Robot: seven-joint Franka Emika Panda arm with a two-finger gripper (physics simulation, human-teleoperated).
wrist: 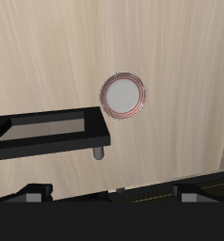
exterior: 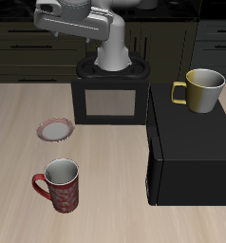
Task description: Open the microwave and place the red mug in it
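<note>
The microwave [exterior: 191, 152] is a large matte black box on the table's right side, and its door stands wide open. The red mug [exterior: 60, 185] stands upright on the table beside it, a short way from the microwave's side, with its handle pointing away from the microwave. My gripper [exterior: 41, 16] is high above the table's back, far from both, open and empty. In the wrist view its fingertips [wrist: 34, 195] show wide apart around the gripper's middle [wrist: 112, 202]. The mug is out of the wrist view, but the microwave's open door shows at its left.
A yellow-olive mug [exterior: 200, 90] stands on top of the microwave. A flat red-rimmed plate [exterior: 56, 129] lies on the table behind the red mug, and it also shows in the wrist view [wrist: 123, 95]. The robot's black base stand [exterior: 108, 97] is at the back.
</note>
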